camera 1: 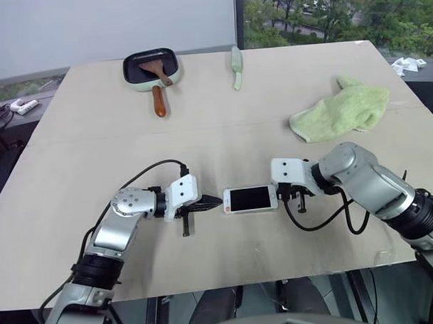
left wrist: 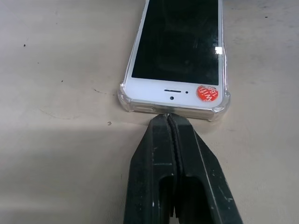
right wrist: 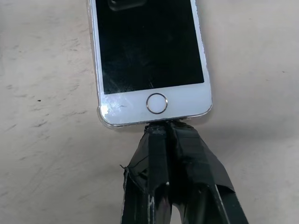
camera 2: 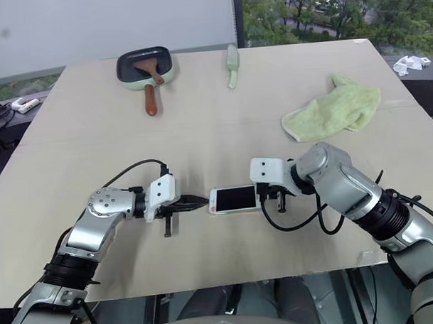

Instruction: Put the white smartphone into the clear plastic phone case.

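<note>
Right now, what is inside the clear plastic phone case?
The white smartphone with black screen lies in the clear plastic phone case, whose rim wraps its corners. The case floor beneath is covered.

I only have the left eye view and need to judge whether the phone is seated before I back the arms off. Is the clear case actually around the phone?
Observer: Yes. In the left wrist view the clear plastic phone case rims the white smartphone at the earpiece end, with both rounded corners wrapping it.
Operator: What about the home button end?
Observer: The right wrist view shows a thin clear edge along that end and its corner too.
Operator: Are the grippers holding anything?
Observer: No. The left gripper is shut, its tips at the case's end edge.
Operator: And the right?
Observer: The right gripper is also shut, tips against the home button end.
</note>
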Action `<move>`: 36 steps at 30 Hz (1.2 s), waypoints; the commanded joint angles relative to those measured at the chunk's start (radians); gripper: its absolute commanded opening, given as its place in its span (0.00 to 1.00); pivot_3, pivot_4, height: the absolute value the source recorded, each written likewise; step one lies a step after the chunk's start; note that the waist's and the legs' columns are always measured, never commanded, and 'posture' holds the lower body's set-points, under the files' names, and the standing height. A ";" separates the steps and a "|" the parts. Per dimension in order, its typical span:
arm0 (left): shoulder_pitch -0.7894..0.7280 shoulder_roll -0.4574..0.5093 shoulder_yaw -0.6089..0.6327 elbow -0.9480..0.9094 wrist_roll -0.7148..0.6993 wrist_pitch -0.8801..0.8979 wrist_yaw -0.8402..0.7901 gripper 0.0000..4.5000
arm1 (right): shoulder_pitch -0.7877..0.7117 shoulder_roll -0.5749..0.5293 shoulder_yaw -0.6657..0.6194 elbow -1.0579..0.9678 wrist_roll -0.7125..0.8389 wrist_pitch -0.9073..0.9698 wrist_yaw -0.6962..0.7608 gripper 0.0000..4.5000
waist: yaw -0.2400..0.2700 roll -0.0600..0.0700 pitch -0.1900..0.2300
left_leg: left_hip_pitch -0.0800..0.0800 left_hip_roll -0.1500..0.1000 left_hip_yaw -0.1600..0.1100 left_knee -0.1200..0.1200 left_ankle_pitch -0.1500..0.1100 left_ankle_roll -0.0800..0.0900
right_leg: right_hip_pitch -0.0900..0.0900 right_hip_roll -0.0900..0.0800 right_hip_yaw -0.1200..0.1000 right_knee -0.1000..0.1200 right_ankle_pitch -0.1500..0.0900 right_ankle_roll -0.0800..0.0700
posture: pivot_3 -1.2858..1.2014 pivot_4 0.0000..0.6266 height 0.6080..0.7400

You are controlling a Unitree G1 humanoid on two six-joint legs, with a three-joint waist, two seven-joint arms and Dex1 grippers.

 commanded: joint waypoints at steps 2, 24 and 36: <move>0.005 0.018 0.021 -0.059 -0.029 0.003 0.002 0.00 | -0.011 -0.016 -0.049 -0.023 0.017 -0.024 -0.008 0.01 | 0.000 0.000 0.000 | 0.000 0.000 0.000 0.000 0.000 0.000 | 0.000 0.000 0.000 0.000 0.000 0.000 | 0.52 0.24 1.00; 0.003 -0.054 0.030 -0.156 -0.155 0.107 0.064 0.00 | 0.281 0.096 -0.421 0.061 0.323 -0.337 -0.054 0.01 | 0.000 0.000 0.000 | -0.001 0.000 0.000 0.000 0.000 0.000 | 0.001 0.000 0.000 -0.001 0.000 0.000 | 0.52 0.24 1.00; 0.011 -0.071 -0.019 -0.102 -0.116 0.101 0.073 0.00 | 0.370 0.240 -0.468 0.306 0.389 -0.602 -0.015 0.01 | -0.022 0.000 0.000 | 0.003 0.000 0.000 0.000 0.000 0.000 | 0.004 0.000 0.000 0.000 0.000 0.000 | 0.52 0.24 1.00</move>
